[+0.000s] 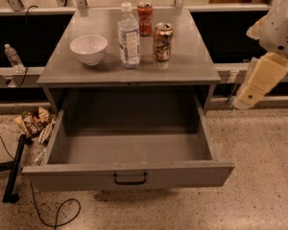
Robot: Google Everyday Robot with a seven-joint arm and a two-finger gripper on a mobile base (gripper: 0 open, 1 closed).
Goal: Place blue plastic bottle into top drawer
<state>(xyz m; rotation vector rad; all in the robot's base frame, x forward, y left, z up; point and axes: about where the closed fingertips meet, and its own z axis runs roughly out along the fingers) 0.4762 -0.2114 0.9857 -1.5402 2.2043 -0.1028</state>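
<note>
We see the bottle (pixel 128 36) standing upright on the cabinet top (pixel 192 66), near the middle and toward the front. A white bowl (pixel 88 49) stands near it on its left. Just beside it on its right is a brownish can (pixel 162 42), and a red can (pixel 144 18) stands behind, between these two. The bottle seems not to touch any of them.

Below the top, the drawer (pixel 72 177) is pulled far out toward us. We see only its grey floor inside. The dark handle (pixel 130 178) sits at the centre of its front.

The gripper (pixel 245 97) is at the right side, at the low end of a cream-coloured arm part that hangs tilted beside the cabinet. It is higher than the cabinet top, well apart from the bottle, and it touches nothing. Whether it is spread or closed, we cannot tell; it holds nothing that we can see.

On the floor at the left lie some wrappers (pixel 34 123) and a black cable (pixel 53 210). A small bottle (pixel 12 56) stands on the ledge at the far left.
</note>
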